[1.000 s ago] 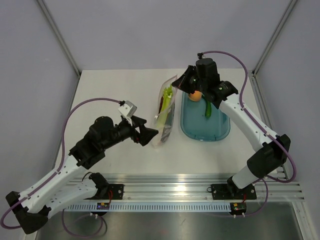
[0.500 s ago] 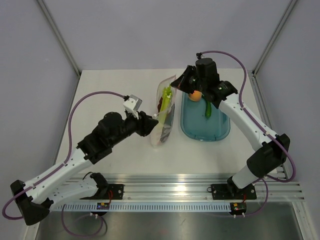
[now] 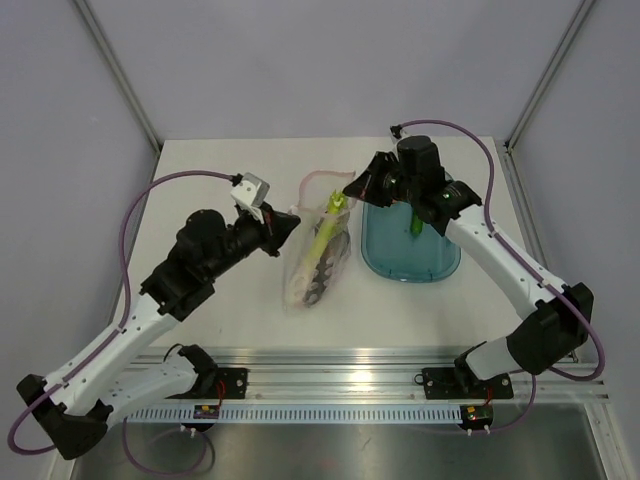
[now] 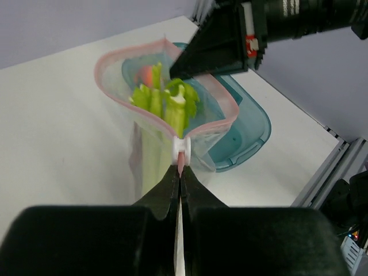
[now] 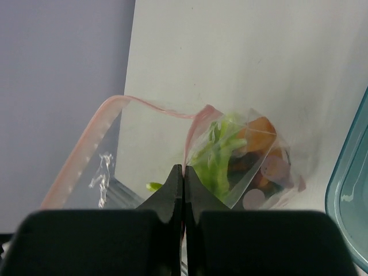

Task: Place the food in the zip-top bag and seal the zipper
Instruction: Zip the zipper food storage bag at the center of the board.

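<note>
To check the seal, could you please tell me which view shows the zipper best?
The left wrist view: the zipper gapes in a full pink loop around the green stalks, its white slider just beyond the left gripper. The top view shows only a faint loop; the right wrist view, one slanted stretch.

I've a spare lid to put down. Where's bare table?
Bare table: the far strip behind the zip-top bag, and the near strip between teal tray and rail. Crowded: around the bag, gripped by left pincer and right pincer.
</note>
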Robot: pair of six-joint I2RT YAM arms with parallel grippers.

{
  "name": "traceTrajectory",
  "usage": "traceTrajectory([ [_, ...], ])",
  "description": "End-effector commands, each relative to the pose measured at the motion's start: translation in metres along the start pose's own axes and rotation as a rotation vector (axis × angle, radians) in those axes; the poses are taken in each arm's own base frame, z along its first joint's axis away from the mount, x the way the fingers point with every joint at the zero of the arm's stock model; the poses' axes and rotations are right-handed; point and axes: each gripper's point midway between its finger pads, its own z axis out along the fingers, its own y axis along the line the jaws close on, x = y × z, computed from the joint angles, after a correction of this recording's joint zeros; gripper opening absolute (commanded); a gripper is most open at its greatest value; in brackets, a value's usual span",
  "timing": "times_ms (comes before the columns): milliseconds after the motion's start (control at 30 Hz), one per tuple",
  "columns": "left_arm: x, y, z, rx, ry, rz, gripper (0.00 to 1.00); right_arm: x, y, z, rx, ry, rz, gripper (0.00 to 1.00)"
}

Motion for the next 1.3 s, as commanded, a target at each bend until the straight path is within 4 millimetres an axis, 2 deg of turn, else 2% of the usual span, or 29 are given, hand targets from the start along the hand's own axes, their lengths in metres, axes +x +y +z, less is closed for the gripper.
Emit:
traceTrajectory([
  [0,-0.052,-0.01,-0.017,0.159,-0.174,0.082,0.0,0.005,0.042,-0.033,-0.158,-0.025,-0.1,0.0],
  [33,-0.047,-0.02,-0.02,0.25,-0.145,0.091,0.0,0.007,0.04,-0.037,-0.158,-0.024,-0.123,0.03],
  [67,-0.051,-0.01,-0.022,0.25,-0.143,0.101,0.0,0.006,0.046,-0.049,-0.177,-0.044,-0.142,0.13],
  [100,-0.048,-0.008,-0.019,0.278,-0.124,0.1,0.0,0.004,0.047,-0.056,-0.179,-0.056,-0.165,0.18],
  [133,-0.042,-0.024,-0.025,0.401,-0.09,0.11,0.0,0.005,0.045,-0.062,-0.174,-0.058,-0.217,0.25],
  [167,-0.043,-0.021,-0.027,0.427,-0.08,0.122,0.0,0.003,0.048,-0.074,-0.18,-0.078,-0.252,0.34],
  [200,-0.046,-0.024,-0.028,0.465,-0.072,0.125,0.0,0.001,0.048,-0.08,-0.175,-0.089,-0.285,0.39],
  [233,-0.042,-0.03,-0.028,0.54,-0.035,0.121,0.0,-0.001,0.047,-0.087,-0.166,-0.095,-0.359,0.45],
  [300,-0.049,-0.032,-0.029,0.58,-0.013,0.126,0.0,-0.006,0.05,-0.101,-0.163,-0.115,-0.437,0.56],
  [333,-0.046,-0.032,-0.026,0.614,0.012,0.124,0.0,-0.01,0.053,-0.11,-0.159,-0.126,-0.509,0.6],
  [433,-0.055,-0.034,-0.027,0.637,0.017,0.127,0.0,-0.016,0.066,-0.128,-0.202,-0.146,-0.648,0.72],
  [533,-0.059,-0.035,-0.029,0.663,0.023,0.132,0.0,-0.008,0.089,-0.134,-0.313,-0.088,-0.728,0.75],
  [633,-0.061,-0.037,-0.031,0.686,0.028,0.138,0.0,-0.009,0.102,-0.135,-0.34,-0.072,-0.798,0.74],
  [667,-0.062,-0.037,-0.031,0.69,0.028,0.137,0.0,-0.002,0.106,-0.124,-0.341,-0.047,-0.817,0.73],
  [733,-0.063,-0.037,-0.03,0.696,0.03,0.13,0.0,0.0,0.116,-0.118,-0.359,-0.052,-0.89,0.73],
  [800,-0.063,-0.037,-0.029,0.699,0.035,0.126,0.0,0.014,0.126,-0.106,-0.403,-0.011,-0.936,0.72],
  [967,-0.063,-0.036,-0.029,0.706,0.043,0.112,0.0,0.031,0.148,-0.093,-0.519,0.04,-1.049,0.71],
  [1033,-0.062,-0.037,-0.029,0.71,0.045,0.109,0.0,0.038,0.156,-0.095,-0.571,0.068,-1.073,0.7],
  [1267,-0.061,-0.037,-0.029,0.725,0.045,0.088,0.0,0.053,0.157,-0.084,-0.635,0.158,-1.081,0.63],
])
